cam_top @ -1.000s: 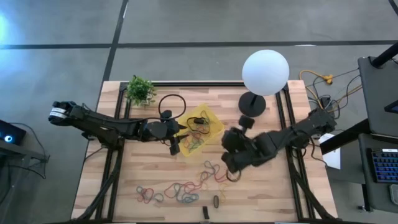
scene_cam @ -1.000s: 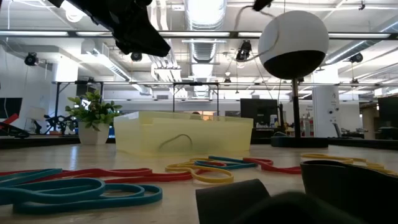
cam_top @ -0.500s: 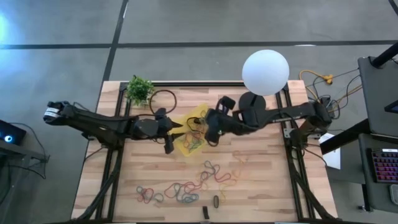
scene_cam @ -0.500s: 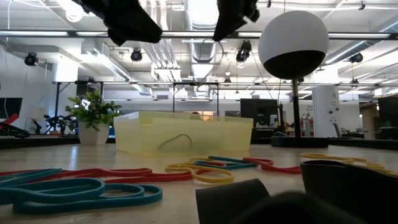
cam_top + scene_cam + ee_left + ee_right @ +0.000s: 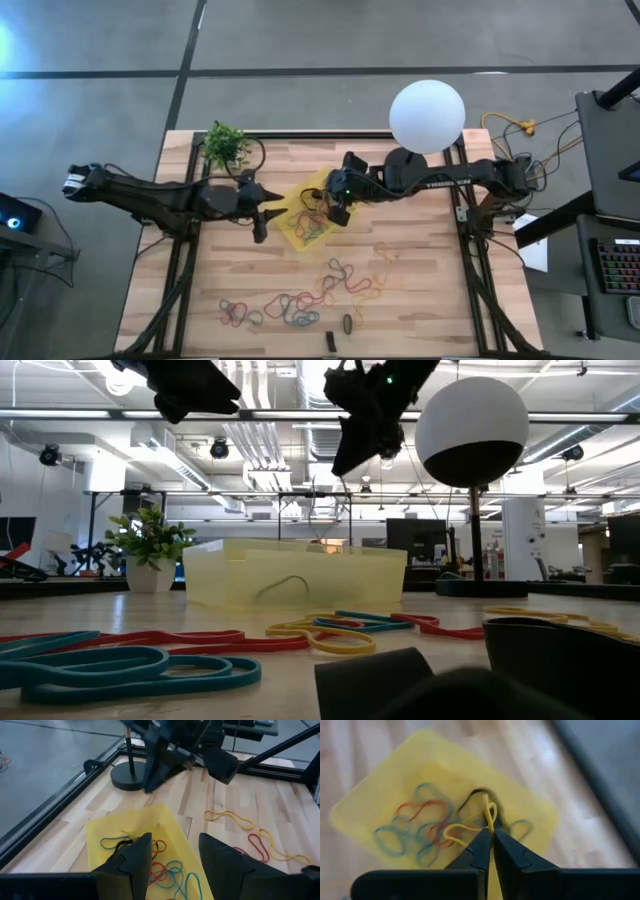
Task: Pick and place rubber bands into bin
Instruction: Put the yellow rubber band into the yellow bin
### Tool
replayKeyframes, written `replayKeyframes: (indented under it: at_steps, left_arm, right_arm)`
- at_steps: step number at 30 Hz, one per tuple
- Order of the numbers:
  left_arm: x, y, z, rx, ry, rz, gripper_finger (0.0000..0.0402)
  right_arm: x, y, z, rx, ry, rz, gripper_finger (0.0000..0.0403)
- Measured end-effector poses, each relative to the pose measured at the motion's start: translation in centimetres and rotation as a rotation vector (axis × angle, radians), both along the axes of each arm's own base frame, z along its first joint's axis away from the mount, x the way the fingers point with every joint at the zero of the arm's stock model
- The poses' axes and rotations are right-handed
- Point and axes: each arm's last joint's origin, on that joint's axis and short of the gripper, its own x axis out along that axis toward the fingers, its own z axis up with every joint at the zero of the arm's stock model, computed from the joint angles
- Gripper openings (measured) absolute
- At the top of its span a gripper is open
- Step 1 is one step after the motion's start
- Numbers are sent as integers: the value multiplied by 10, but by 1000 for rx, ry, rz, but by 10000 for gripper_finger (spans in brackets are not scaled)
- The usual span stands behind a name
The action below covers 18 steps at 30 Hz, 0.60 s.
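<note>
Wooden table (image 5: 420, 300), 1 yellow bin (image 5: 322, 190), 2 arms

Bin (image 5: 318, 208) mid-table holding rubber bands (image 5: 427, 832), more bands (image 5: 300, 300) before it, lamp (image 5: 426, 117) behind right, plant (image 5: 226, 145) behind left

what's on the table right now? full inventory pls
bin: one, translucent yellow, table centre.
rubber bands in the bin: several, blue, red, yellow, one black.
yellow rubber band: one, pinched in the right pincer above the bin.
loose rubber bands: many, red, blue, yellow, on the near half of the table.
plant: one, green, far left corner.
lamp: one, white globe on a black base, far right.
left pincer: open, beside the bin.
right pincer: shut, over the bin.
</note>
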Motion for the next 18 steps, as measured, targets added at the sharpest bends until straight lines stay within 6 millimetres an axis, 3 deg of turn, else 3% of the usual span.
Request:
replayKeyframes:
  at_steps: [4,10,18]
  left_arm:
    - [4,-1,-4,3,19,0,148]
    - [10,-2,-10,6,49,1,148]
    - [15,-3,-16,-7,73,9,148]
  right_arm:
    - [-2,-7,-13,121,5,47,41]
    - [-5,-9,-24,165,12,14,109]
    - [-19,14,-34,348,186,232,148]
